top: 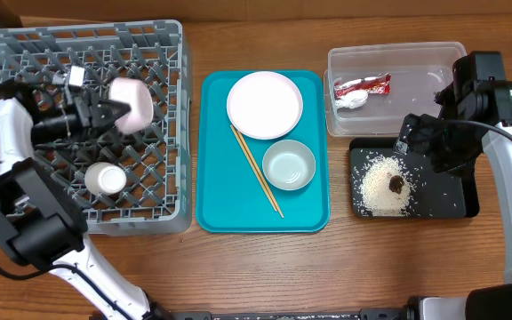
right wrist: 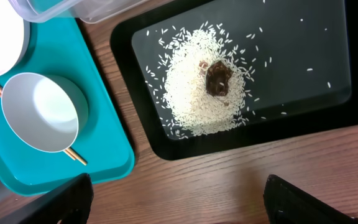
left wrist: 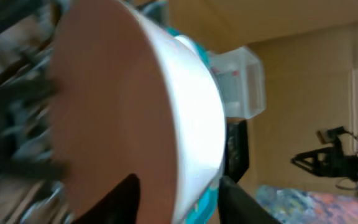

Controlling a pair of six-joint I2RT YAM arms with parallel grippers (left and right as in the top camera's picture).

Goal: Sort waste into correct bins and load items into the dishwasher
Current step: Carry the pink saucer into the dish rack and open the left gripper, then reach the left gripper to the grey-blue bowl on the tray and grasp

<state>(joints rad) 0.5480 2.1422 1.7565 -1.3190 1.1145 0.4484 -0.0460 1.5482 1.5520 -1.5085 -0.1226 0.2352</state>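
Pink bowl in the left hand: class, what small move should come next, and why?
Probably lower the left hand a little and release the pink bowl into the rack: the hand grips it tilted above the grid floor, with the white cup already standing nearby.

Bright, even light from above leaves only soft shadows on the tabletop. The bowl, close against the left hand, is smeared with blur, its white rim glaring. Below the right hand, rice shows sharp.

Top-down; wrists near (teal tray shared).
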